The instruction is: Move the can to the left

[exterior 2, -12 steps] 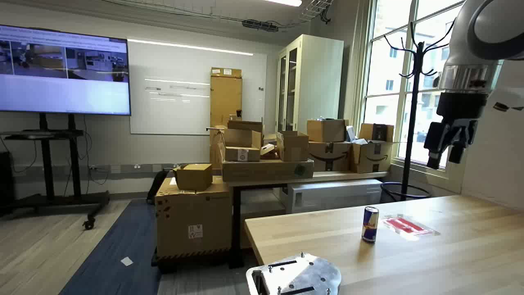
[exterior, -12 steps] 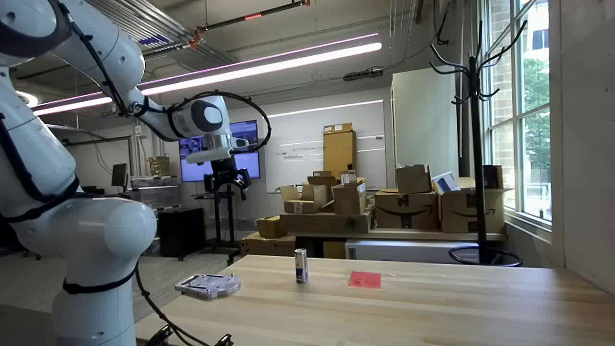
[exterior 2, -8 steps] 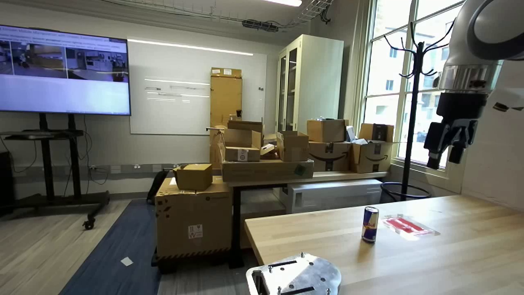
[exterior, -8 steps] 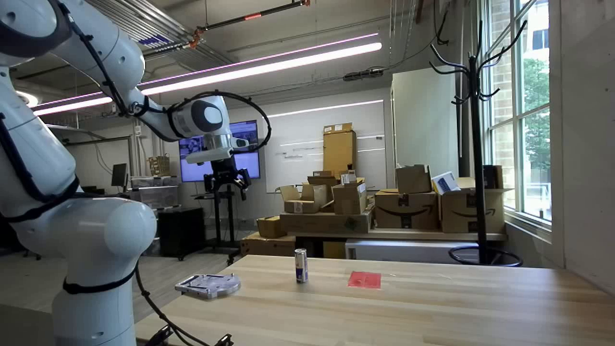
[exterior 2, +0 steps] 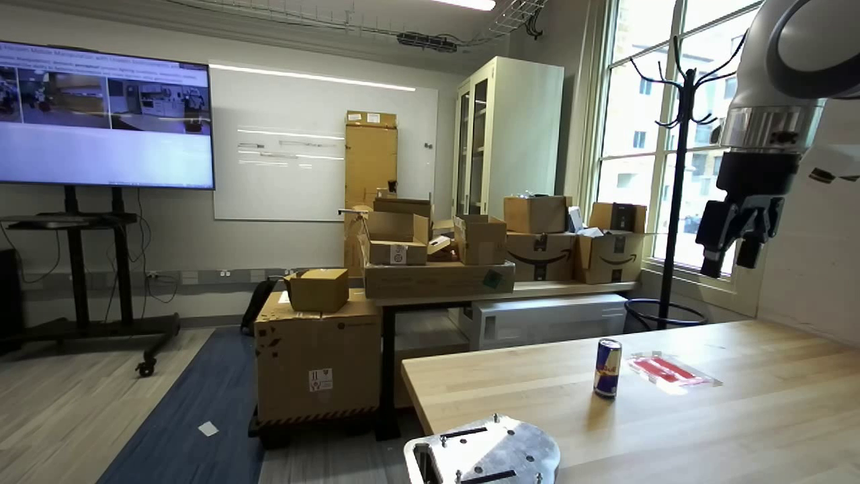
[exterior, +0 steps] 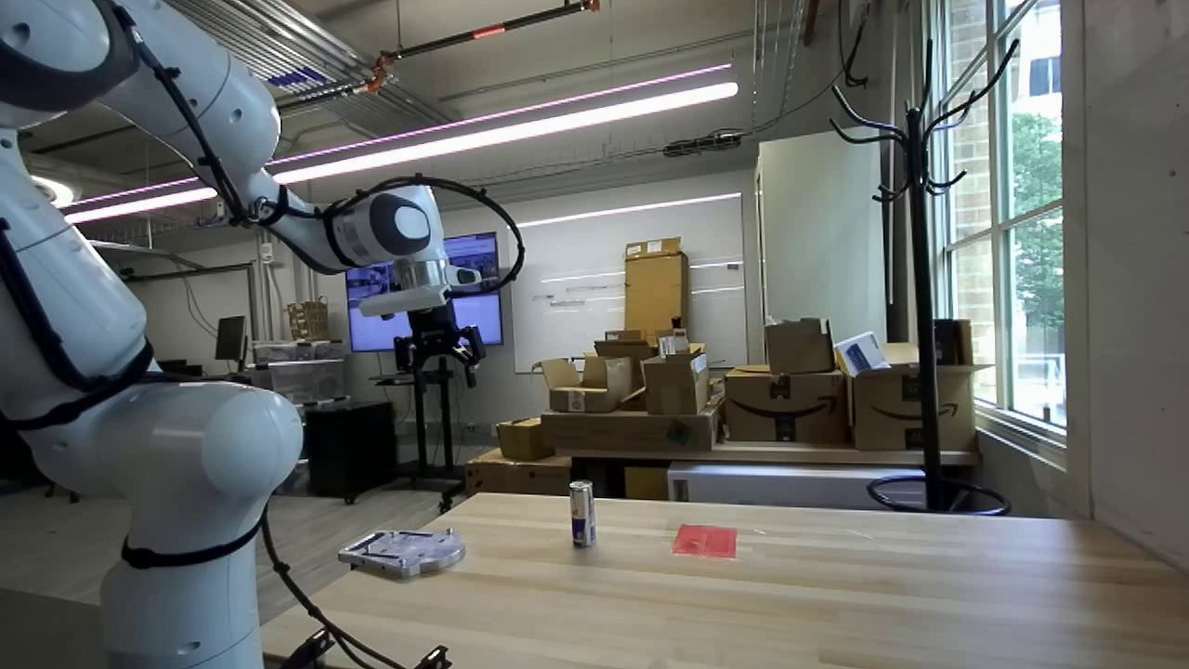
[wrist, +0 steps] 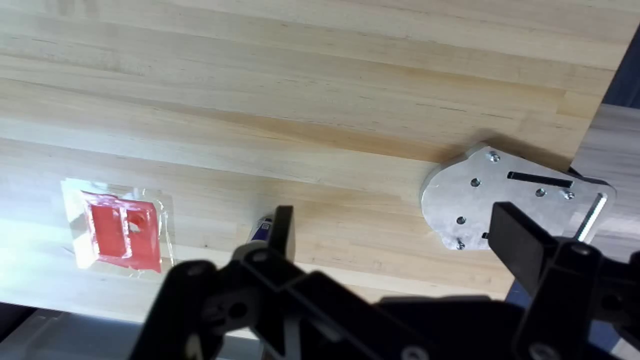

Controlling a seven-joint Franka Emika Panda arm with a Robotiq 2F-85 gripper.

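Spread wide and empty, the end effector (wrist: 394, 223) hung higher than the can (exterior 2: 607, 368). An off-centre descent risked toppling it.

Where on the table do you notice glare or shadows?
Wrist view: white glare left of the flat glossy red rectangle, shadow edging the flat silver metal plate; in an exterior view: soft shadow in front of the slim blue-and-silver metal can.

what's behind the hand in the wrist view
Behind the hand, the can shows only in part; the hand covers the rest. The plate and table also run partly behind it. Anything wholly behind the hand cannot be seen.
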